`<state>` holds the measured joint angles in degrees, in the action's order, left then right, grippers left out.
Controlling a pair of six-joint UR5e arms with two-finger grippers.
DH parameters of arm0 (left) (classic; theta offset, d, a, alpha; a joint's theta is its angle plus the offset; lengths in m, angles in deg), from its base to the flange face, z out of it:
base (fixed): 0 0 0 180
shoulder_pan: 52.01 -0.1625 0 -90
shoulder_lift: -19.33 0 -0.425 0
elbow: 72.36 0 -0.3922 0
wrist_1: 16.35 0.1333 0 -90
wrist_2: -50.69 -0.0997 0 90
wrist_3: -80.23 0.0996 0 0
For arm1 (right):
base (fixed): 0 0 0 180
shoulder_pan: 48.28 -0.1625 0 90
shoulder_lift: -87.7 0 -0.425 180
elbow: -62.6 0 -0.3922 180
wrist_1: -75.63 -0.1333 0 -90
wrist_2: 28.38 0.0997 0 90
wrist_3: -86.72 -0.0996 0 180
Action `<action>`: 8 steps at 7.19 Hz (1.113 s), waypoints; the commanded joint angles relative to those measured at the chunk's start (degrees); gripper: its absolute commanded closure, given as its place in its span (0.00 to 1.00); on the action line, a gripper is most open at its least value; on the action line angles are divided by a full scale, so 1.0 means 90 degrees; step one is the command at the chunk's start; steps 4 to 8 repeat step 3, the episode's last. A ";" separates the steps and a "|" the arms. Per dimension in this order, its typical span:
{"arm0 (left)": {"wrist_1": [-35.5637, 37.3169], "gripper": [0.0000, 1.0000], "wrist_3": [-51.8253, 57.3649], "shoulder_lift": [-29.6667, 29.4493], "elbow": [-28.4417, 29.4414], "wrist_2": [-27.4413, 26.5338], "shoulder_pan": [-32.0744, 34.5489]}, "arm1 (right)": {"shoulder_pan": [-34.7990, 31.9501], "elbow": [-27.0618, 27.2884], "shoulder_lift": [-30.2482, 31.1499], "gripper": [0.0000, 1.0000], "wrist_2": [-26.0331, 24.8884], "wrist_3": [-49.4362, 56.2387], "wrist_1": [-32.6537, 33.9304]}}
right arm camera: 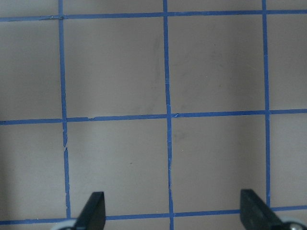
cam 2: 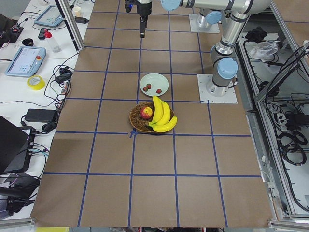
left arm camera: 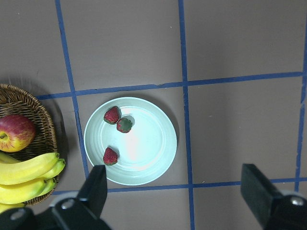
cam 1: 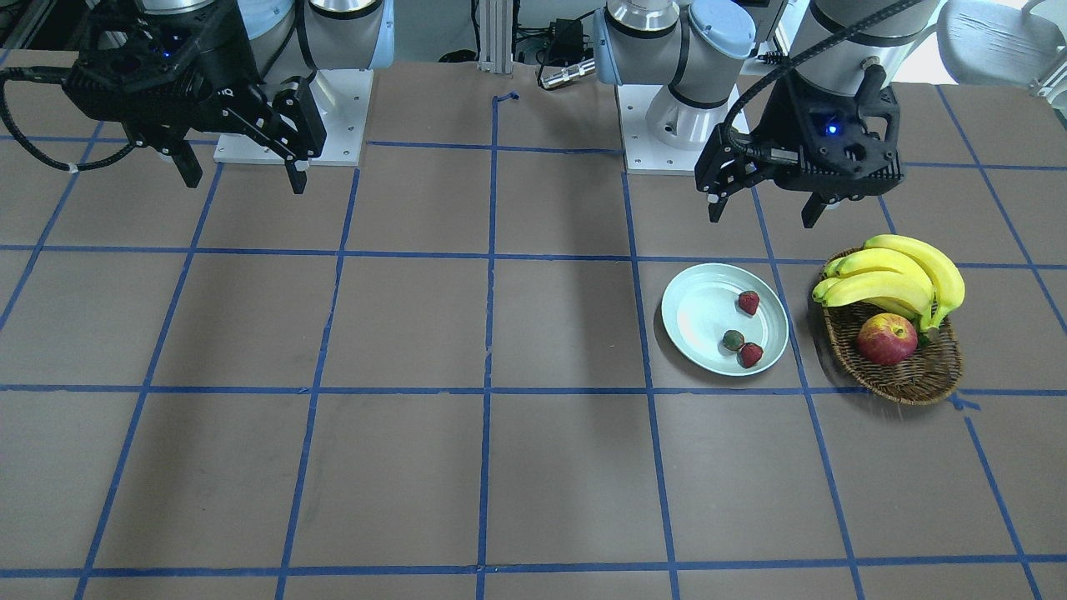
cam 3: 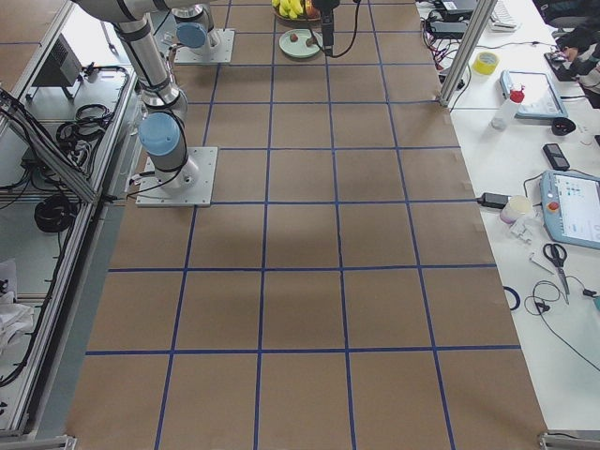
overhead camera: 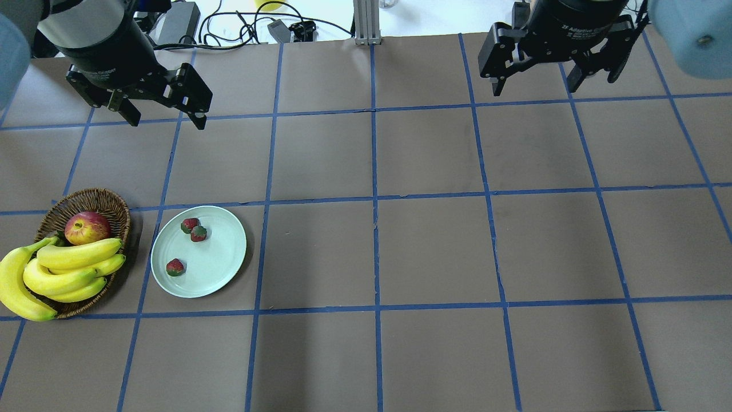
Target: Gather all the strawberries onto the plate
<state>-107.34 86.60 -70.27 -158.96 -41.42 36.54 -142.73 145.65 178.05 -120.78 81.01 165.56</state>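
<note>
Judging by the layout, the task looks finished: all three strawberries (overhead camera: 175,267) lie in the plate (overhead camera: 226,272) at the overhead view's lower left, with nothing left to collect. Beside it, the wicker basket (overhead camera: 91,197) holds an apple (overhead camera: 87,227) and bananas (overhead camera: 68,269). The left gripper (overhead camera: 167,121) and right gripper (overhead camera: 534,90) hang along the top, jaws spread and empty.
</note>
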 commanded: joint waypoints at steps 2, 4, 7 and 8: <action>-0.0026 0.00 -0.0005 0.0034 -0.0055 -0.0010 0.0044 | -0.0003 0.0000 0.0000 0.00 0.0003 0.0000 -0.0003; -0.0026 0.00 -0.0005 0.0053 -0.0074 -0.0020 0.0044 | -0.0003 0.0000 0.0000 0.00 0.0003 0.0000 -0.0003; -0.0026 0.00 -0.0005 0.0053 -0.0074 -0.0020 0.0044 | -0.0003 0.0000 0.0000 0.00 0.0003 0.0000 -0.0003; -0.0026 0.00 -0.0005 0.0053 -0.0074 -0.0020 0.0044 | -0.0003 0.0000 0.0000 0.00 0.0003 0.0000 -0.0003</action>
